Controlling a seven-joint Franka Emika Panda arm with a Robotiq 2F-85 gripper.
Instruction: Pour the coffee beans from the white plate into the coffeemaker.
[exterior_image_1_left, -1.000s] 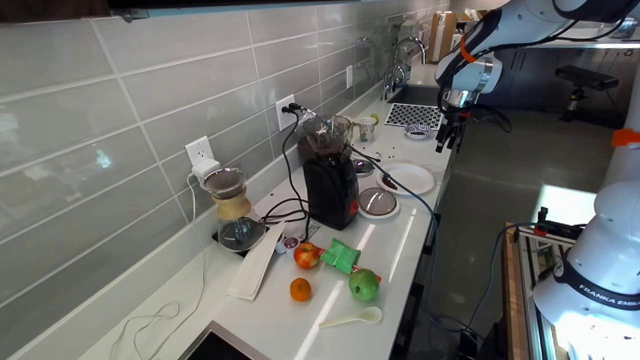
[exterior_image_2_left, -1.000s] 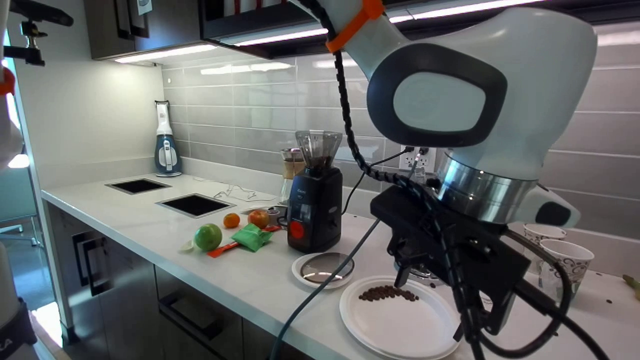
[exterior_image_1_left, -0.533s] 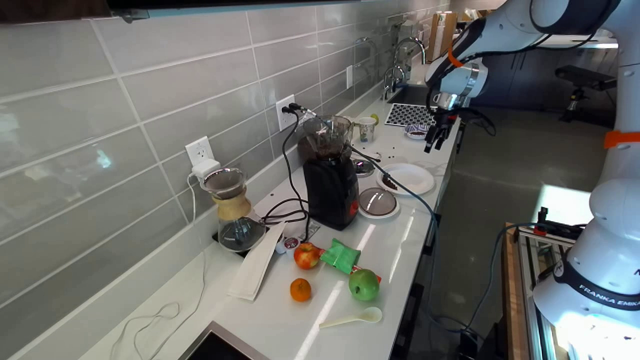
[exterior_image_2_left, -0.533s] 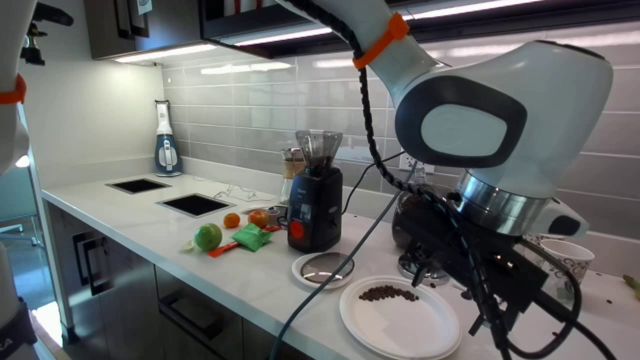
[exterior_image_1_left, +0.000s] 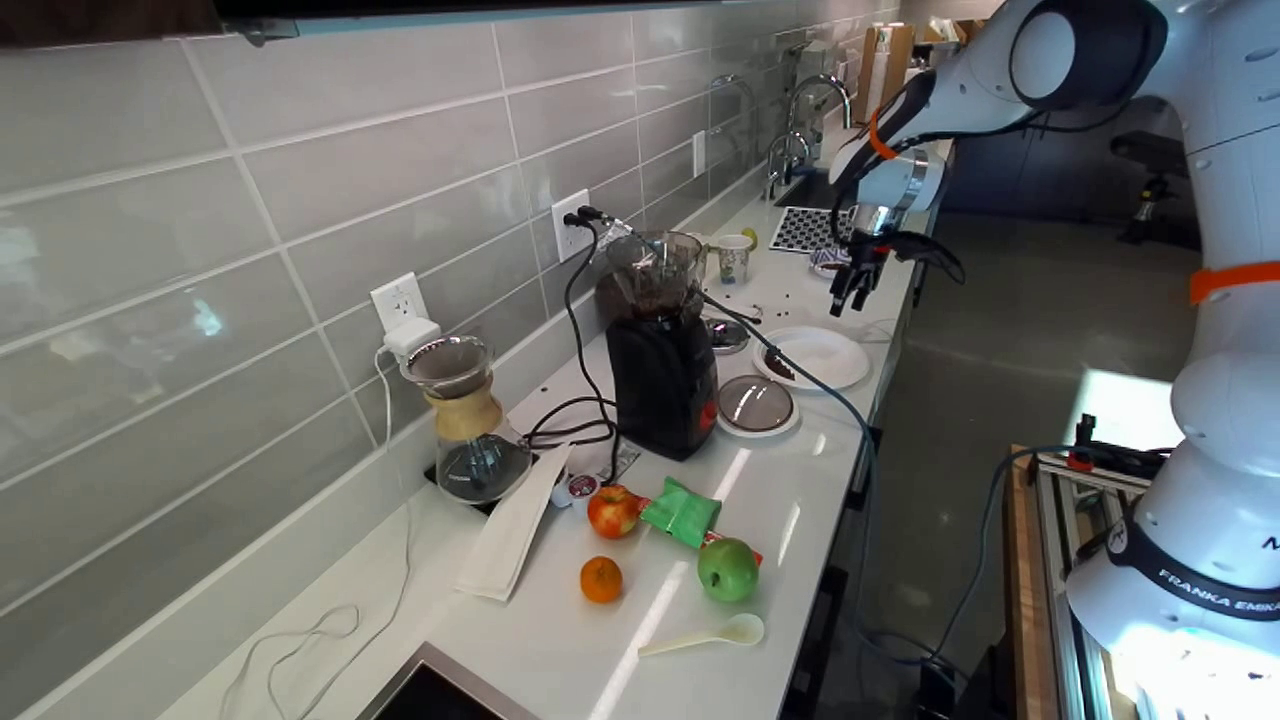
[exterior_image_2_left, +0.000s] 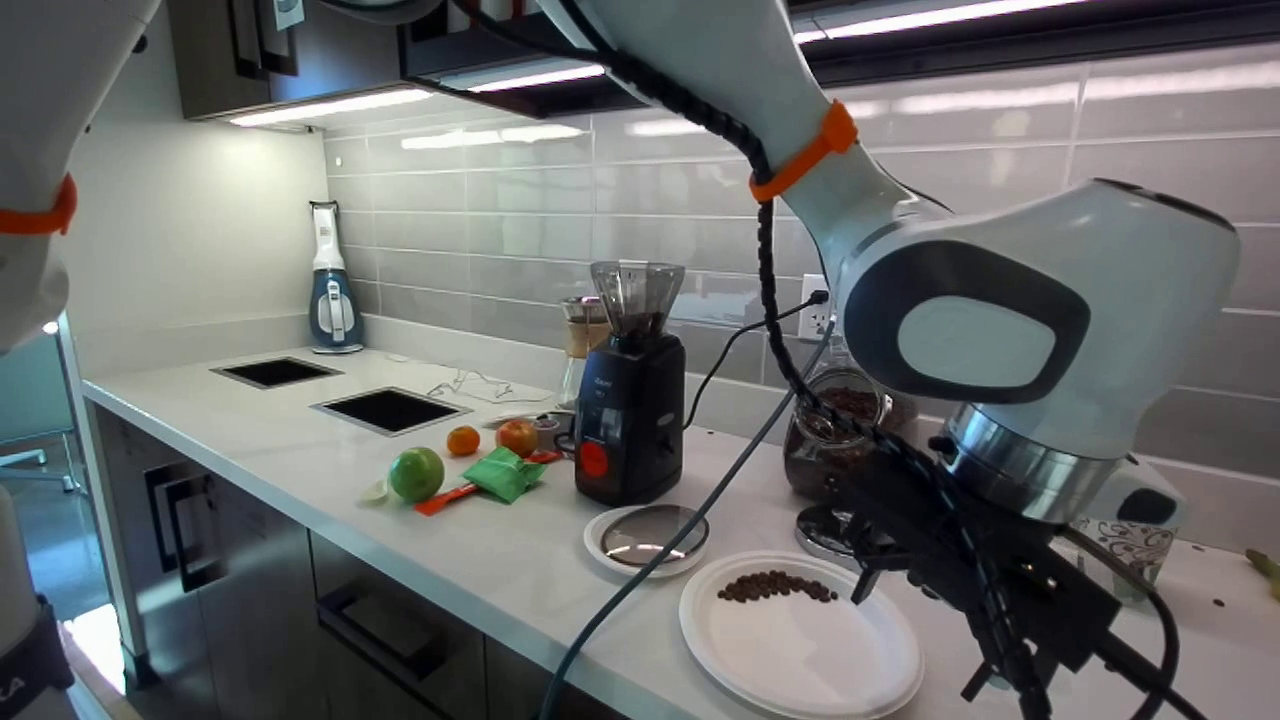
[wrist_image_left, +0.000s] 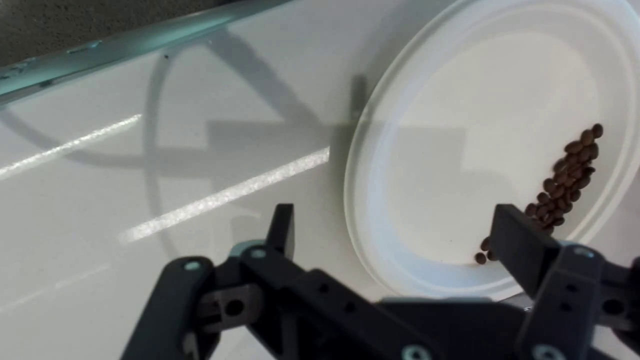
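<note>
The round white plate (exterior_image_2_left: 800, 655) lies flat on the counter with a strip of dark coffee beans (exterior_image_2_left: 775, 587) along one side. The plate (wrist_image_left: 450, 165) and beans (wrist_image_left: 567, 180) also show in the wrist view. The black coffeemaker (exterior_image_2_left: 630, 420) with a red spot and a clear dark hopper stands upright past the plate; it shows in both exterior views (exterior_image_1_left: 660, 390). My gripper (wrist_image_left: 395, 215) is open and empty above the plate's edge. In the wrist view one finger is over bare counter outside the rim, the other over the beans. The gripper (exterior_image_1_left: 848, 302) hangs apart from the plate.
A small plate with a round lid (exterior_image_2_left: 640, 540) sits between the white plate and coffeemaker. A clear jar with brown contents (exterior_image_2_left: 845, 430) and a patterned paper cup (exterior_image_2_left: 1130, 545) stand behind the gripper. A blue-grey cable (exterior_image_2_left: 690, 520) crosses the counter. Fruit and a green packet (exterior_image_1_left: 682, 512) lie farther along.
My gripper has moved left and slightly down in an exterior view, over the counter nearer the white plate. It has stayed open. The plate, beans and coffeemaker have not moved.
</note>
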